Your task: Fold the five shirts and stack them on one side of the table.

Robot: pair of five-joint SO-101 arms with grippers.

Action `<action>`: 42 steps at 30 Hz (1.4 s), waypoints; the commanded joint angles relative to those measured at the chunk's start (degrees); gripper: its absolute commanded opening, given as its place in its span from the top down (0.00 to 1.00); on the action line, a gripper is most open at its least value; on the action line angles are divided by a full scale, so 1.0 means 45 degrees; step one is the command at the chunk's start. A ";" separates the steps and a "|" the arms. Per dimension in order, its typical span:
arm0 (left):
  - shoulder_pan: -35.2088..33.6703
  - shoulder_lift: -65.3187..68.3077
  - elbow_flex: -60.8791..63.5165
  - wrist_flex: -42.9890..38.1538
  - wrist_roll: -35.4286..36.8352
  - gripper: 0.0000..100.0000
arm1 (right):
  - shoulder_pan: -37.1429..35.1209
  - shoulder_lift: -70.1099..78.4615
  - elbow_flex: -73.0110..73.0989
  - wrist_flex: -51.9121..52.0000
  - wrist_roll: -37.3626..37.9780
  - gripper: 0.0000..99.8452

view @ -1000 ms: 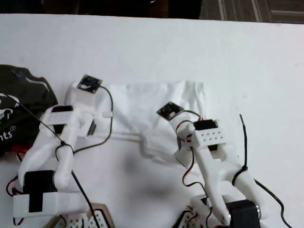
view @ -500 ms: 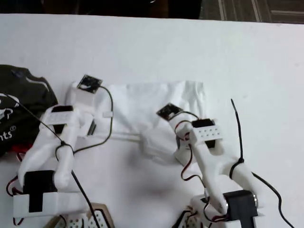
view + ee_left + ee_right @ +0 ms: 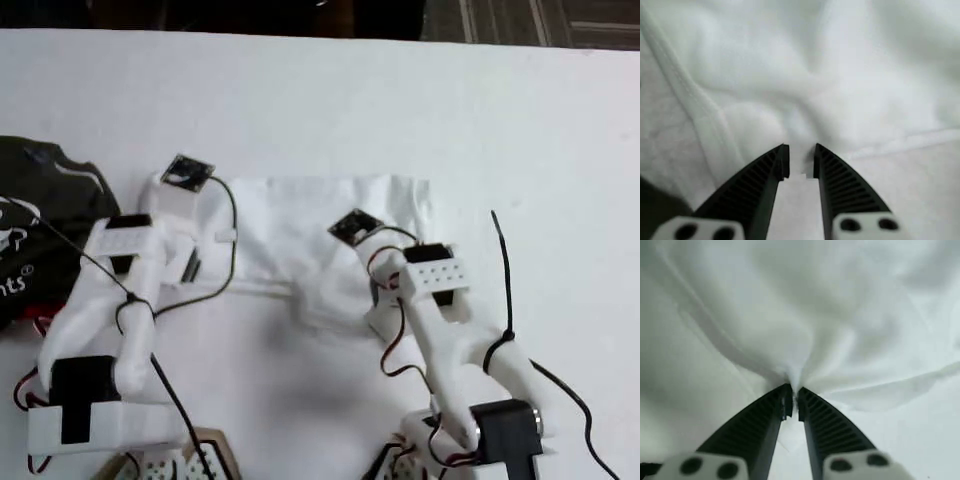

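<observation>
A white shirt (image 3: 310, 220) lies spread across the middle of the white table (image 3: 500, 110). My left gripper (image 3: 800, 162) stands at the shirt's left end, slightly open over the white cloth (image 3: 790, 100). My right gripper (image 3: 791, 402) is shut on a bunched edge of the same shirt (image 3: 805, 330) at its near side, right of centre. In the high view the left arm (image 3: 120, 290) and the right arm (image 3: 440, 300) hang over the shirt and hide their fingertips.
A pile of dark shirts (image 3: 40, 230) with white print sits at the table's left edge, beside the left arm. Bare table extends behind the white shirt and to its right. Cables trail from both arms near the front edge.
The right arm has drawn the shirt's near edge a little farther from the front of the table. The left arm has shifted slightly away from the front edge too.
</observation>
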 commanded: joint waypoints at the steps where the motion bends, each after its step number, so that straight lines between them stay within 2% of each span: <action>1: -0.0117 -0.0137 -0.1963 0.2012 0.0020 0.89 | 0.0049 -0.0107 -0.0899 0.0615 0.0000 0.98; 7: -0.0137 -0.0117 -0.3976 0.3927 0.0547 0.89 | 0.0029 0.0029 -0.0899 0.0694 0.0000 0.93; 10: -0.0137 -0.0117 -0.4034 0.3966 0.0547 0.89 | -0.0010 0.0010 -0.0703 0.0674 0.0000 0.92; 14: -0.0176 -0.0117 -0.3976 0.3985 0.0547 0.89 | -0.0010 0.0010 -0.0664 0.0635 0.0000 0.98; 22: -0.0176 -0.0117 -0.3976 0.3985 0.0547 0.89 | 0.0068 -0.0381 -0.0742 0.0947 0.0039 0.98; 25: -0.0156 -0.0117 -0.3976 0.3985 0.0527 0.89 | 0.0088 -0.1280 -0.0742 0.1592 0.0664 0.98; 29: -0.0156 -0.0039 -0.3976 0.3985 0.0527 0.89 | 0.0850 -0.2452 -0.0703 0.1963 0.1407 0.98; 36: -0.0156 -0.0020 -0.3976 0.3985 0.0488 0.89 | 0.2569 -0.2589 -0.0645 0.2217 0.2833 0.98; 42: -0.0137 -0.0020 -0.3976 0.3888 0.0527 0.88 | 0.2628 -0.2589 0.0293 0.2198 0.2891 0.98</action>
